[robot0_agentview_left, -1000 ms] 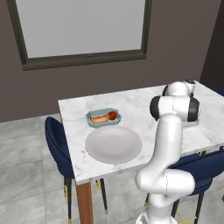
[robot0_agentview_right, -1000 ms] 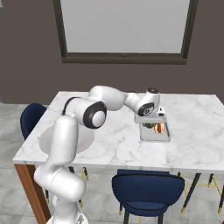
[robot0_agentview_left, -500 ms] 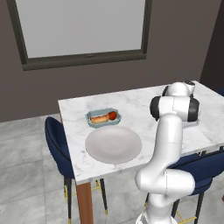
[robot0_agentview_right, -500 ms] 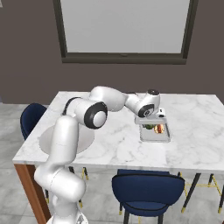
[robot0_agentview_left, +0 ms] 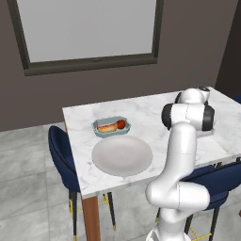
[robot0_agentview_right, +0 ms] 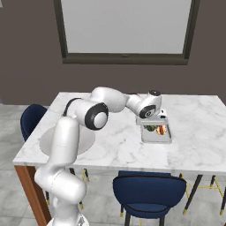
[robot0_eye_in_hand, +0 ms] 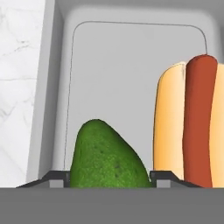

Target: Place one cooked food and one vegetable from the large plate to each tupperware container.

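Quick count of what's on the marble table (robot0_agentview_left: 146,113): two tubs, one plate, two hot dogs, plus one red round thing and one green bumpy thing.

The large plate (robot0_agentview_left: 122,155) sits near the front left corner of the table and it's bare, nothing on it. Just behind it, almost touching its rim, is the pale blue-green tub (robot0_agentview_left: 111,126), holding one hot dog (robot0_agentview_left: 107,126) and one small red round item (robot0_agentview_left: 121,124) that looks like a tomato, side by side.

The other tub, the pale grey one (robot0_agentview_right: 156,134), is well apart from those, over toward the right half of the table. The gripper (robot0_agentview_right: 153,124) is parked right at its back end, reaching down into it. From the hand camera you get the inside of that grey tub (robot0_eye_in_hand: 131,74): one hot dog in a bun (robot0_eye_in_hand: 192,122) lying along one side, and one dark green avocado-looking vegetable (robot0_eye_in_hand: 107,159) next to it, close but I can't say if they touch.

The two finger tips (robot0_eye_in_hand: 57,179) sit either side of the green thing's wide end, right up against it. Whether they're pinching it or have just let go, I honestly can't tell.

Three blue chairs (robot0_agentview_right: 148,190) around the table.
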Available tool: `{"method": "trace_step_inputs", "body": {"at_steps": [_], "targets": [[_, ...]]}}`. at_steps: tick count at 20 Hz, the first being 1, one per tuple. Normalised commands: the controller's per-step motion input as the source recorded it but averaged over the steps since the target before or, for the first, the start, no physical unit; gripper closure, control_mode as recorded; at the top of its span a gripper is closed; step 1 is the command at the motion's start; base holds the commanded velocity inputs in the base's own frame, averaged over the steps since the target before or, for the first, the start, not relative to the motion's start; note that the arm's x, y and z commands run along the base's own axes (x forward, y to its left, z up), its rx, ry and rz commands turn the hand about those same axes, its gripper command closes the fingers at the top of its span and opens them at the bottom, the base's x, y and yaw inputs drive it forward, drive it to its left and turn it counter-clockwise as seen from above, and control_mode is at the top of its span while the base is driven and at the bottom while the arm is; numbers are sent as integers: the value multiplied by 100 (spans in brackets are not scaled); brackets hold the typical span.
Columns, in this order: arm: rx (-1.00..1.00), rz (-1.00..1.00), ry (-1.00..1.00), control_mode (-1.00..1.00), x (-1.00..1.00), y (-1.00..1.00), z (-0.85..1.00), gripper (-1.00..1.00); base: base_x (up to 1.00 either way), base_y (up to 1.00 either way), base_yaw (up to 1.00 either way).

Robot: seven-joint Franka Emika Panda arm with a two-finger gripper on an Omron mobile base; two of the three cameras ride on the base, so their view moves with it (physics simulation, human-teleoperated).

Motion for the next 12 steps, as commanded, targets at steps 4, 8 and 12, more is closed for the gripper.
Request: {"method": "trace_step_inputs", "body": {"at_steps": [4,8,12], "targets": [[0,0,0,-100,0,0,0,-100,0,0,0],[0,0,0,-100,0,0,0,-100,0,0,0],[-2,0,0,-100,-7,0,16,-100,0,0,0]]}}
